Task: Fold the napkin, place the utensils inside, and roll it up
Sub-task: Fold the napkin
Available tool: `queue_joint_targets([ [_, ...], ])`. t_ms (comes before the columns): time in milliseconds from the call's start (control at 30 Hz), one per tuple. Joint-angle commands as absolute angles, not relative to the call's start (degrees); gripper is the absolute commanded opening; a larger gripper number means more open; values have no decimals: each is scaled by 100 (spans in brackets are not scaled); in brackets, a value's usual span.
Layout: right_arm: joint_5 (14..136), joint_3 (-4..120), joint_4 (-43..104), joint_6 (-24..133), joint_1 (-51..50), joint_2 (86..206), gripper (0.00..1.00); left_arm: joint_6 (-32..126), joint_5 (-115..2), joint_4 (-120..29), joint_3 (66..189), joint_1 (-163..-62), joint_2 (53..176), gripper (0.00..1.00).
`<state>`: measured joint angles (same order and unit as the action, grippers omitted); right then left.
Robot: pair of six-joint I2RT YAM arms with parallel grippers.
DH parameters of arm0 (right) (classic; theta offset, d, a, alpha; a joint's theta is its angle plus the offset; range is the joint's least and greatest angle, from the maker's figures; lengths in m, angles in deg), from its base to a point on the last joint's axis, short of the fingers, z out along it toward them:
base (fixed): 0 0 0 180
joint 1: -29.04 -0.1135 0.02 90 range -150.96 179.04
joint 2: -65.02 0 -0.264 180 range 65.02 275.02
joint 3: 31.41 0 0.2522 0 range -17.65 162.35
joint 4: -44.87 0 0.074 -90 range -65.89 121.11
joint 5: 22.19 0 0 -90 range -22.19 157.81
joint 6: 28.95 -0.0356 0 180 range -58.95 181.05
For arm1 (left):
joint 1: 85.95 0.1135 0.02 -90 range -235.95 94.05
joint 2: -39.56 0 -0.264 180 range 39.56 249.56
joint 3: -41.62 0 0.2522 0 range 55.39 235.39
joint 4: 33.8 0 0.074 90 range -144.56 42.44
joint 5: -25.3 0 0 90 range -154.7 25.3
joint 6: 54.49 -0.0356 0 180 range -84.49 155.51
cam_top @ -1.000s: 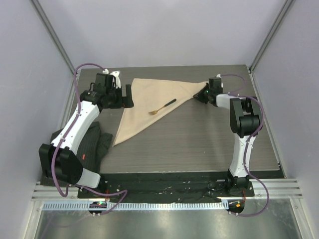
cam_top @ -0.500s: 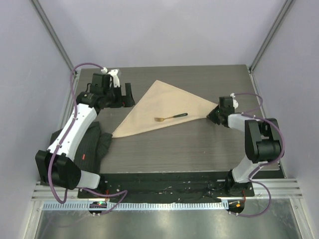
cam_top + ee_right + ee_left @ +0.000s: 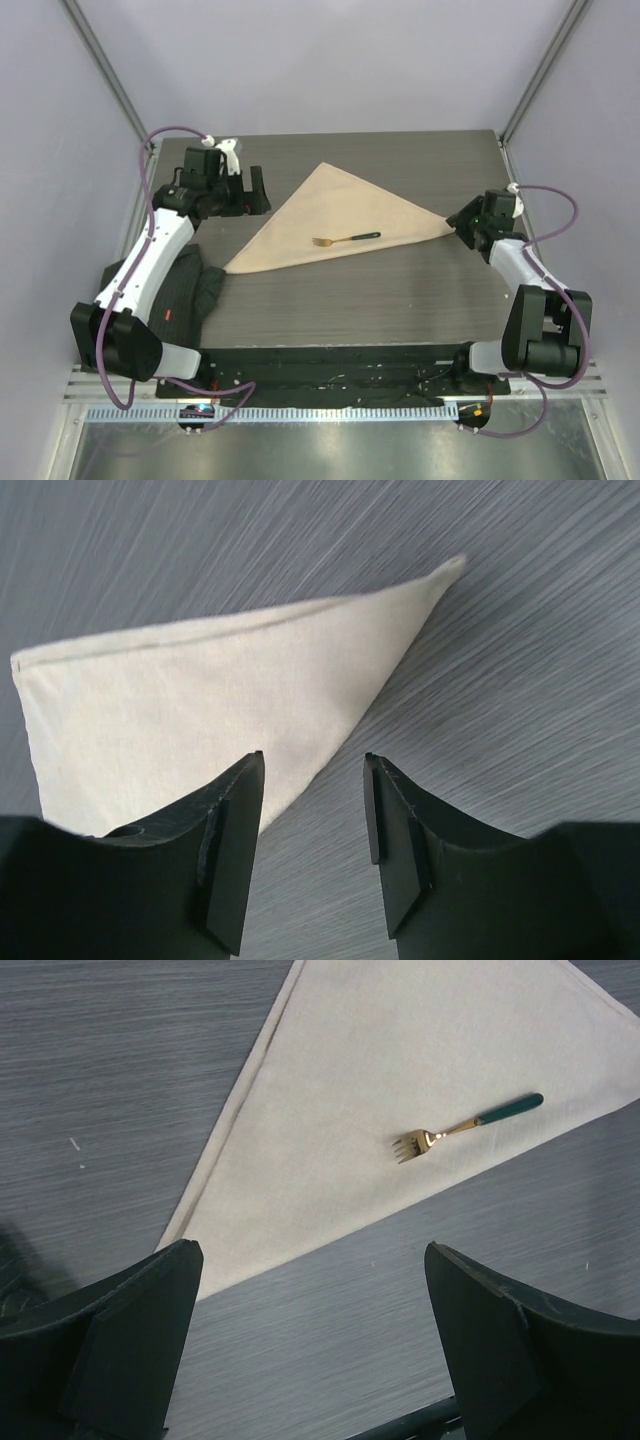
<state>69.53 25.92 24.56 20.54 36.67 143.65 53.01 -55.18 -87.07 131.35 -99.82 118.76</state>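
Note:
The beige napkin (image 3: pixel 335 215) lies flat on the table, folded into a triangle (image 3: pixel 400 1080). A small fork (image 3: pixel 346 238) with gold tines and a dark green handle (image 3: pixel 468 1126) rests on it near its near edge. My right gripper (image 3: pixel 462 221) sits low at the napkin's right corner, open, with the napkin's edge and bare table between its fingers (image 3: pixel 312 757). The napkin (image 3: pixel 200 690) spreads out ahead of it, and the nearest corner lies in plain view beyond the fingertips. My left gripper (image 3: pixel 256 190) hovers wide open just off the napkin's left edge (image 3: pixel 310 1250), holding nothing.
A dark grey ribbed cloth (image 3: pixel 195 290) hangs over the table's left near edge, under the left arm. Grey walls and metal posts close in the table (image 3: pixel 400 290) on three sides.
The right gripper dragged the napkin's right corner rightward and toward the near side, turning napkin and fork, then opened and let go. The left arm barely moved.

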Motion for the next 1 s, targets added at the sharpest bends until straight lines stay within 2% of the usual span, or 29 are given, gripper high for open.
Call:
queue_joint_targets([
  [0, 7342, 2709, 2302, 2440, 4212, 14421, 44, 5265, -5573, -8544, 13290, -9992, 11769, 100],
  [100, 7519, 2717, 2495, 2502, 4336, 14719, 41, 5265, -5573, -8562, 13291, -9992, 11831, 100],
  [967, 7704, 3341, 3313, 2678, 4609, 15959, 48, 5221, -5652, -8623, 13308, -10001, 11980, 100],
])
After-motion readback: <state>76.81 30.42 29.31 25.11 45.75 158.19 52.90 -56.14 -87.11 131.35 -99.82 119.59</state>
